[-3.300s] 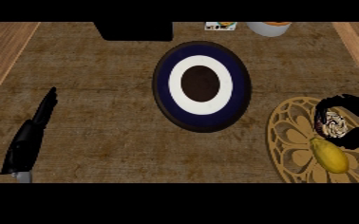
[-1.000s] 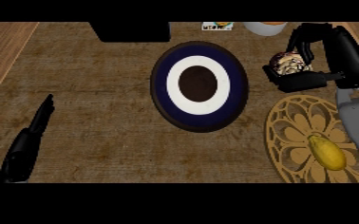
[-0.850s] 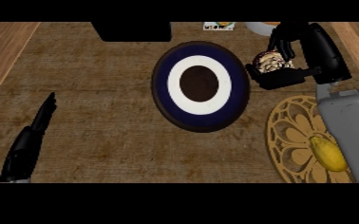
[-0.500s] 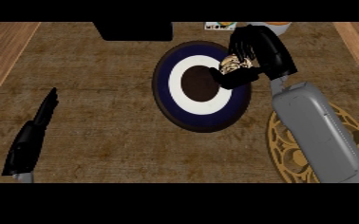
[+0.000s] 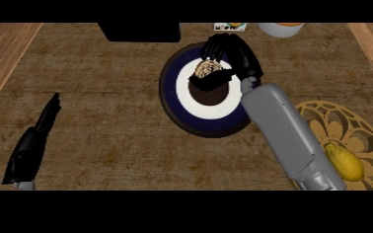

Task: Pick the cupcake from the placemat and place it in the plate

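Head view: right hand holds cupcake over plate.

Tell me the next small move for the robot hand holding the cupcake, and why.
Probably lower it a little and open the fingers. The right robot hand is curled round the cupcake, which already shows over the upper part of the plate, at its white ring, so no more sideways travel seems needed. Whether the cupcake touches the plate cannot be told from this view.
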